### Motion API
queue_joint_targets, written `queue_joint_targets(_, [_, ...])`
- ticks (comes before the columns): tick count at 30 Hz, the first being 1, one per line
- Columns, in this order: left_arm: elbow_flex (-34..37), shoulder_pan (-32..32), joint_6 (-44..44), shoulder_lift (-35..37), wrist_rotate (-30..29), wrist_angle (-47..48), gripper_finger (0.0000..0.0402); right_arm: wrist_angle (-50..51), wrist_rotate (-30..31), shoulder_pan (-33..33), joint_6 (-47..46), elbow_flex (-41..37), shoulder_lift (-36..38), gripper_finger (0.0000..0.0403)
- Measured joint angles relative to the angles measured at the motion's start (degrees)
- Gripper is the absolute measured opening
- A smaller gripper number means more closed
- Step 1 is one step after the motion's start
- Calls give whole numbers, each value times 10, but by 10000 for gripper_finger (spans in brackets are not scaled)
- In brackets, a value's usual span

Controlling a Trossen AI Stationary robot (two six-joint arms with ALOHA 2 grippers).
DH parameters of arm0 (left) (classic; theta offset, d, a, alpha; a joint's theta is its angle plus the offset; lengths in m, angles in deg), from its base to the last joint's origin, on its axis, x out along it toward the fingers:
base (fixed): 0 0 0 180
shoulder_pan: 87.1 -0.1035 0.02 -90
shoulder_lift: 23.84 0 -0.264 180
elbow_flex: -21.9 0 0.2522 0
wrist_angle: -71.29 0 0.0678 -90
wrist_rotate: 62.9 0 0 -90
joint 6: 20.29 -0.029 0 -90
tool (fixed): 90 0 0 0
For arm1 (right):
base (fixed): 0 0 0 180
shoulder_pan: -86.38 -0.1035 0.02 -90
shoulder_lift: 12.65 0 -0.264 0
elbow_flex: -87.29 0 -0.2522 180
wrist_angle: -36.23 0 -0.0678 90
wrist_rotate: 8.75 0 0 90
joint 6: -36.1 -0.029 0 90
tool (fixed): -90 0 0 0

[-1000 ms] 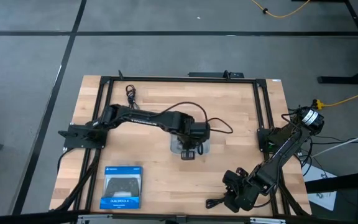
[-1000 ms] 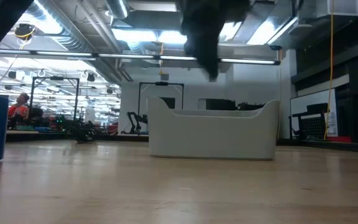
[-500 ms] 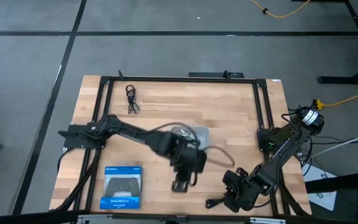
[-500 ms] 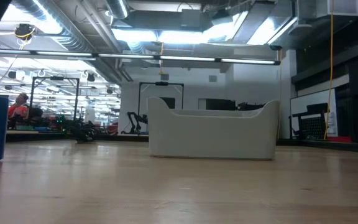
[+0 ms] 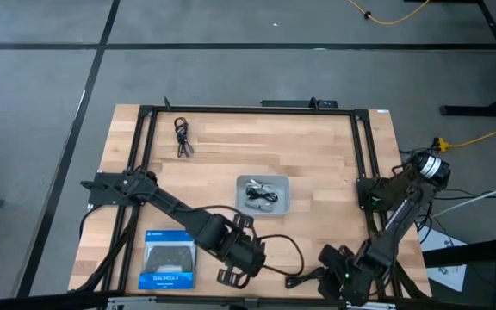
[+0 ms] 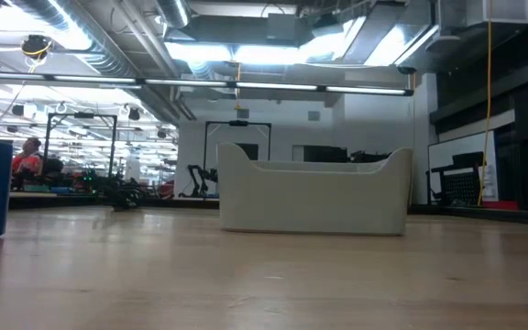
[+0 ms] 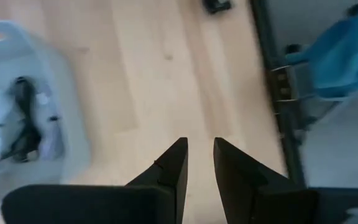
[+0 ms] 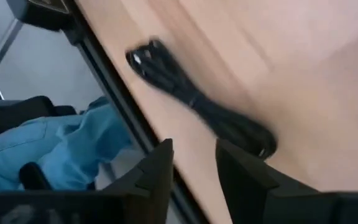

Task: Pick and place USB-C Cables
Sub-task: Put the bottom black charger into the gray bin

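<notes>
A wooden table (image 5: 317, 155) sits inside a black frame, and a small grey tray (image 5: 263, 195) rests near its middle. Some of the USB-C Cables (image 5: 259, 195) lie in the tray, black ones and light ones mixed in a little pile. Another black cable bundle (image 5: 182, 136) lies by itself near the far left corner of the table, well apart from the tray. One more black cable bundle (image 8: 197, 106) lies on the wood close to the near edge, toward the right corner, just in front of the right gripper (image 8: 193, 154). That gripper hangs low over the near right corner, with its two fingers a little apart and nothing between them. The left arm reaches from the left side of the table toward the near edge, and the left gripper (image 5: 230, 273) is close to that edge, between the tray and the front rail. Its fingers (image 7: 174, 167) are a little apart too, and they hold nothing, with bare wood below them. A blue and black game controller box (image 5: 170, 257) lies near the near left corner, just beside the left arm. From table height the tray (image 6: 314, 196) looks like a pale tub with raised ends, and a person (image 6: 31, 157) in orange sits far back in the room. Blue cloth (image 8: 61, 146) shows past the table edge near the right gripper.
</notes>
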Motion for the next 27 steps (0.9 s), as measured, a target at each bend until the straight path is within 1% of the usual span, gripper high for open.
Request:
queue_joint_targets(2, [0,7,0,0,-25,10,70,-20,-17,-11,-35,0,-15,99])
queue_joint_targets(5, [0,13,0,0,-52,20,70,-44,-28,-25,-77,0,-39,58])
queue_joint_targets(8, [0,14,1,0,-67,25,70,-48,-26,-26,-103,0,-54,13])
queue_joint_targets(9, [0,14,1,0,-69,25,70,-47,-17,-25,-104,0,-56,8])
queue_joint_targets(11, [0,14,2,0,-71,29,70,-47,-6,-25,-105,0,-59,8])
queue_joint_targets(14, [0,14,2,0,-72,42,70,-47,-10,-26,-105,0,-59,4])
queue_joint_targets(20, [0,14,15,0,-79,57,70,-38,-79,-32,-118,0,-59,2])
queue_joint_targets(27, [0,13,15,0,-80,57,70,-35,-88,-36,-118,0,-68,2])
